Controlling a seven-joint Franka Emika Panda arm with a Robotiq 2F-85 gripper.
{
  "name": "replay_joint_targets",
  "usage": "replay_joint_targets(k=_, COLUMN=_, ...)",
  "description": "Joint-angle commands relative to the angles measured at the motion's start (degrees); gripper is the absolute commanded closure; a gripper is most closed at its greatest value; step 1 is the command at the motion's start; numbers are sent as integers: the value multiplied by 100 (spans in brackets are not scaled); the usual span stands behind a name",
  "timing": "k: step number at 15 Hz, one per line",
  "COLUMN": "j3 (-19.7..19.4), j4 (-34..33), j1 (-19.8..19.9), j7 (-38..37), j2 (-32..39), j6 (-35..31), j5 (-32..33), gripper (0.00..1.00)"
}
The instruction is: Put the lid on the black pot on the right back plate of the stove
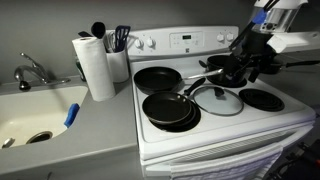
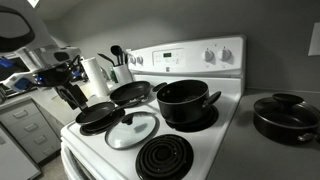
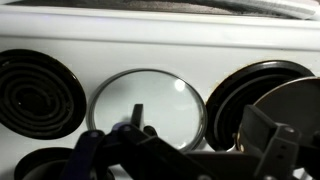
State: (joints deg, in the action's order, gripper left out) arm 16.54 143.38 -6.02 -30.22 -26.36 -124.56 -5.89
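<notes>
A round glass lid [image 1: 217,100] with a black knob lies flat on the stove top between the front burners; it also shows in the other exterior view [image 2: 131,128] and fills the middle of the wrist view [image 3: 150,108]. The black pot [image 2: 185,100] stands uncovered on the back right plate, partly hidden behind the arm in an exterior view [image 1: 213,64]. My gripper [image 1: 236,72] hangs in the air above the front of the stove near the lid, seen also from the other side [image 2: 72,92]. Its fingers [image 3: 180,142] are spread open and hold nothing.
Two black frying pans sit on the left plates, front [image 1: 170,109] and back [image 1: 157,77]. The front right coil burner [image 1: 262,99] is bare. A paper towel roll [image 1: 96,65] and a utensil holder [image 1: 119,55] stand left of the stove. A lidded black pot [image 2: 285,115] sits on the right counter.
</notes>
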Motion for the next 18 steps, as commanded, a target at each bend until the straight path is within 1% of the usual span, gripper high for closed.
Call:
replay_joint_targets(k=1, j3=-81, j4=179, j1=34, j7=13, j2=122, j6=-454, j5=-16, gripper=0)
replay_joint_targets(k=8, j3=-128, j4=456, j1=171, j7=-310, j2=334, j6=-1096, j5=30, gripper=0)
replay_joint_targets(k=11, j3=-195, j4=499, j1=241, j7=-260, j2=464, j6=-1217, j5=97, gripper=0)
replay_joint_targets(k=13, j3=-317, j4=540, j1=228, j7=-6, j2=535, j6=-1425, j5=49, gripper=0)
replay_joint_targets(k=18, j3=-762, j4=455, j1=120, j7=1192, j2=879, j6=-1671, j5=-114, gripper=0)
